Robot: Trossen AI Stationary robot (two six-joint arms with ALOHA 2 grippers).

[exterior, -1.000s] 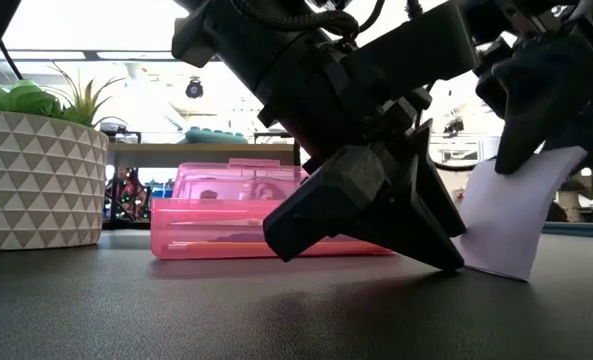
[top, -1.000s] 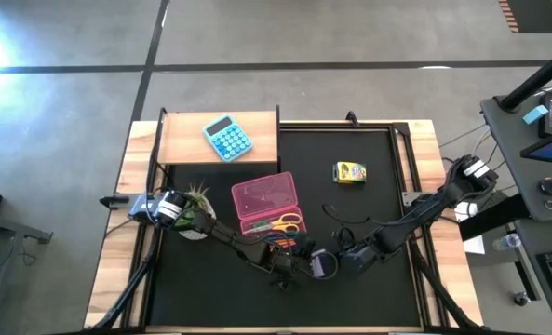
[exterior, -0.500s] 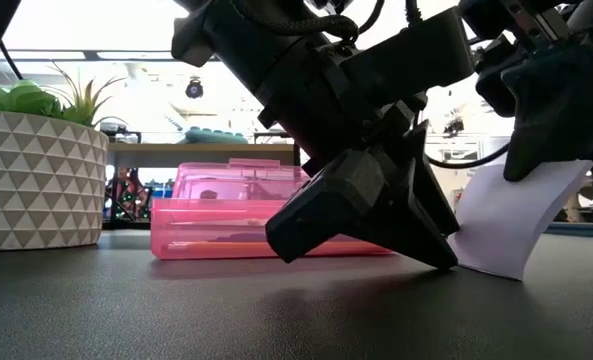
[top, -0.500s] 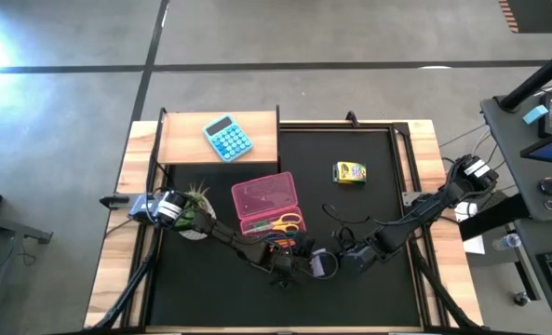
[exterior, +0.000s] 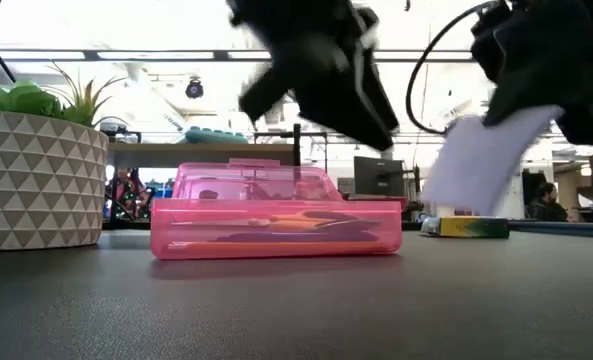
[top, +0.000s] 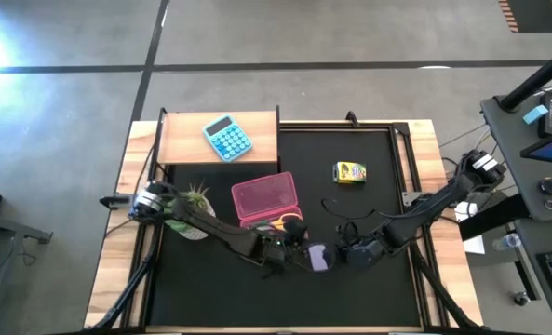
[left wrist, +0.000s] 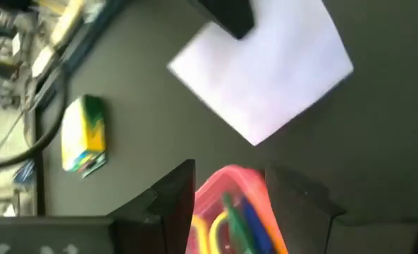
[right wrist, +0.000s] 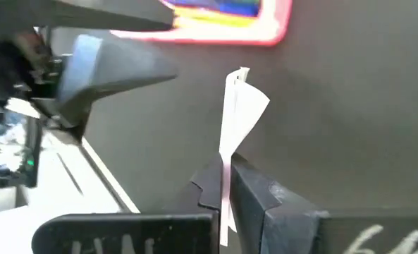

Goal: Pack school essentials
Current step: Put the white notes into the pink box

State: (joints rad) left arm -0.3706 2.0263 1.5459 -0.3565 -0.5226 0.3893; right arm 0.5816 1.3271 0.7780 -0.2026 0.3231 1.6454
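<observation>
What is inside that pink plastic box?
The pink box holds yellow-handled scissors and blue and green pens. The left gripper hovering over its open end covers part of the contents; the rest shows only vaguely through the wall.

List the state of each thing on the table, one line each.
Pink pencil case: open, pens and scissors inside.
White note pad: lifted off the mat, pinched by the right gripper.
Left gripper: open, empty, above the case.
Crayon box: lying on the mat.
Calculator: on the wooden shelf.
</observation>
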